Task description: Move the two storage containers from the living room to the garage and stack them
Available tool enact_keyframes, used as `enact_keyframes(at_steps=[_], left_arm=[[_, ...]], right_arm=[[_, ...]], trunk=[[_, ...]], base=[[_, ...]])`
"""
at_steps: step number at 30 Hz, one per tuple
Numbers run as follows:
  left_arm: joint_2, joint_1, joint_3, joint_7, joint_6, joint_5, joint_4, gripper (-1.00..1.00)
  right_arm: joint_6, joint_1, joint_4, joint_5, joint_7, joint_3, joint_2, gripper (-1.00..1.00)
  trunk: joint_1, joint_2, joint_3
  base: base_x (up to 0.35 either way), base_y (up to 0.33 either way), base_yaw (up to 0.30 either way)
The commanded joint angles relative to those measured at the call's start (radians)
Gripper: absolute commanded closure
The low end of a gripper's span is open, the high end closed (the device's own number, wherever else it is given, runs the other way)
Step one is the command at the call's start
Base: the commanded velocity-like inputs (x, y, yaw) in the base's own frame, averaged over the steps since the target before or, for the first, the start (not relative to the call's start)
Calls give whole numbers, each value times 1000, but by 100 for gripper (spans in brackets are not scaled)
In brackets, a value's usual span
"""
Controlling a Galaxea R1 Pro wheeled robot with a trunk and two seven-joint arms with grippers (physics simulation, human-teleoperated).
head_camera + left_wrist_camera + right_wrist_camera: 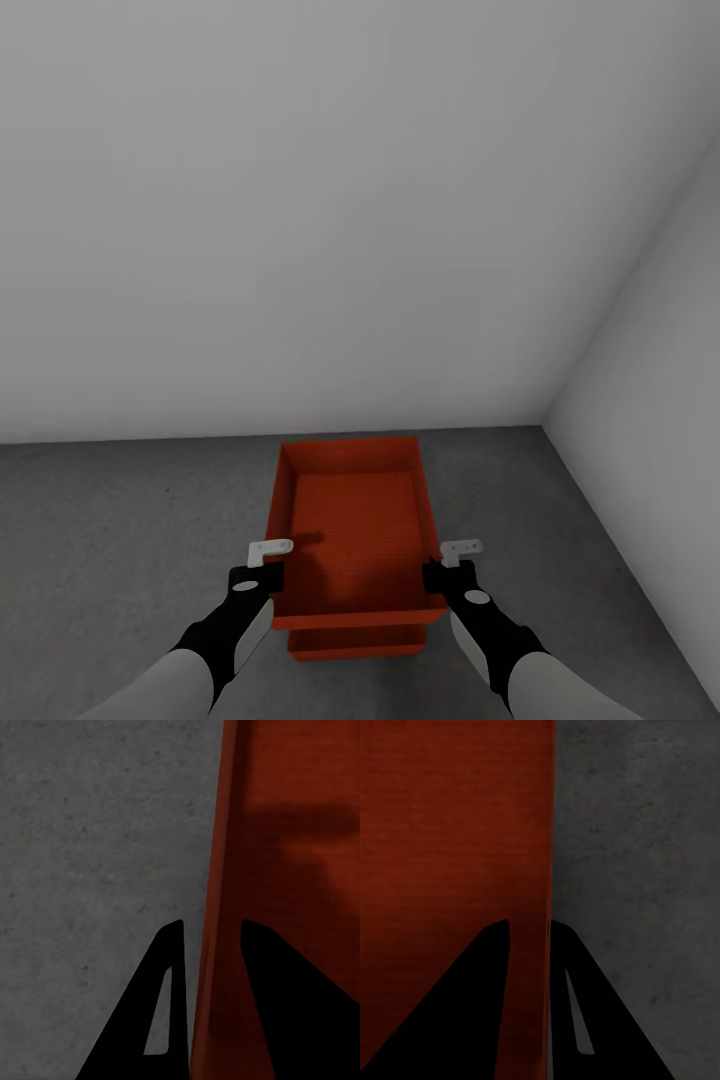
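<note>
I am in the garage, facing a corner of plain grey-white walls. One red-orange storage container [350,520] sits between my hands, directly over the second storage container [355,640], whose near edge pokes out below it on the dark concrete floor [120,540]. My left gripper [268,572] straddles the upper container's left wall [217,870]. Its fingers [169,975] stand slightly off the wall, with floor showing in the gap. My right gripper [446,572] straddles the right wall [536,870], its outer finger close against it, its inner finger standing off.
A wall [300,200] rises just beyond the containers, and a side wall [660,350] closes in on the right. Rough grey concrete [90,832] spreads to the left and right of the stack.
</note>
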Motion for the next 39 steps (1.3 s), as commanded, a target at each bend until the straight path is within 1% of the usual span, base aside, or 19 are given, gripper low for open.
enact_keyframes(at_steps=[1,39], left_arm=[[22,0,39,11,6,21,-2,100],[23,0,39,11,6,21,-2,100]], right_arm=[[-1,-1,-3,-52,-6,-8,-1,100],[-2,-1,-3,-51,-6,-8,-1,100]], trunk=[[4,-8,-4],[150,-274,-123]], base=[[0,0,0],[0,0,0]])
